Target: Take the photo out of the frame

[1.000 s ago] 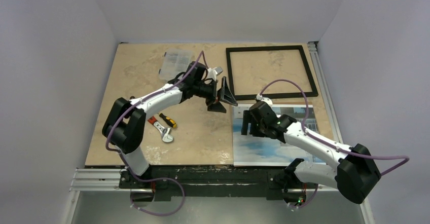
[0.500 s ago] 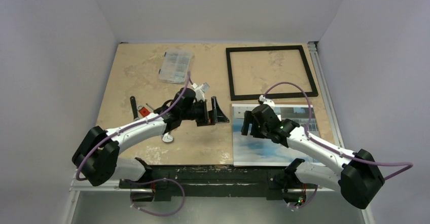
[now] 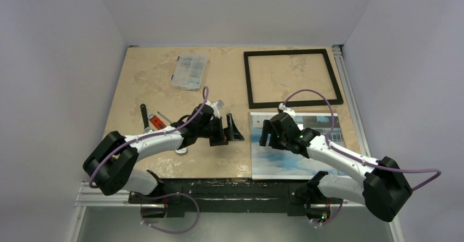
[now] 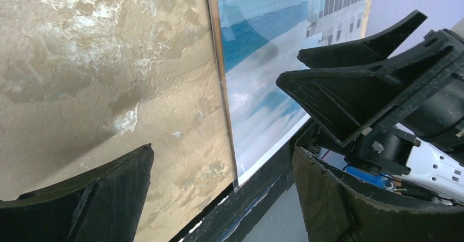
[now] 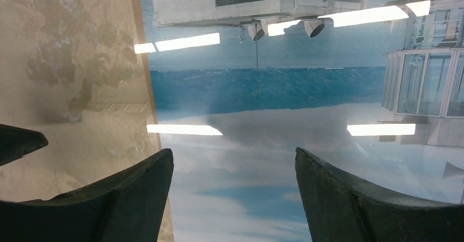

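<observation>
Black frame (image 3: 287,52); photo (image 3: 279,160) blue sky, white clouds, white building; beige marbled table (image 3: 142,78).

The right arm (image 3: 335,155) covers much of the photo (image 3: 273,162). The left arm (image 3: 158,139) hides most of a metal tool (image 3: 179,151). What the box (image 3: 189,71) holds is too small to tell.

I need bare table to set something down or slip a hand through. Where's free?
Free: the far-left corner beside the parts box, the strip between the parts box and the frame, and the tabletop inside the frame. Crowded: the tools on the left, and the gap between left gripper and right gripper at the photo edge.
</observation>
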You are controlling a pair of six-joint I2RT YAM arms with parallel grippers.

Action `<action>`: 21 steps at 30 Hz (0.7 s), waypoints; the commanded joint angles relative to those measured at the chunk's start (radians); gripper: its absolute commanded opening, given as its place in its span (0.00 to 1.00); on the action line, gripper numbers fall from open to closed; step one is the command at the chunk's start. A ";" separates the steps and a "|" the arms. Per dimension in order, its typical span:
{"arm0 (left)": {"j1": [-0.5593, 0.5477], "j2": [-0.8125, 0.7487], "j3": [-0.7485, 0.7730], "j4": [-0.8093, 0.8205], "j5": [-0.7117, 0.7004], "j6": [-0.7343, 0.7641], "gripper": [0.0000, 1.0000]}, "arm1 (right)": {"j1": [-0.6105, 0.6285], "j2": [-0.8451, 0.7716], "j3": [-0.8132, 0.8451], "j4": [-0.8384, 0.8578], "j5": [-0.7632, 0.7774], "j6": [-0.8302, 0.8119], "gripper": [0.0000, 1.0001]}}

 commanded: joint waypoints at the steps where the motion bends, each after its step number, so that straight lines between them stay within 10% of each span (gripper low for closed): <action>1: 0.003 0.065 -0.010 0.141 0.067 -0.060 0.94 | 0.004 -0.010 0.002 -0.027 0.046 0.031 0.80; 21: -0.019 0.209 0.045 0.230 0.081 -0.089 0.87 | 0.004 -0.014 -0.143 0.095 0.017 0.070 0.81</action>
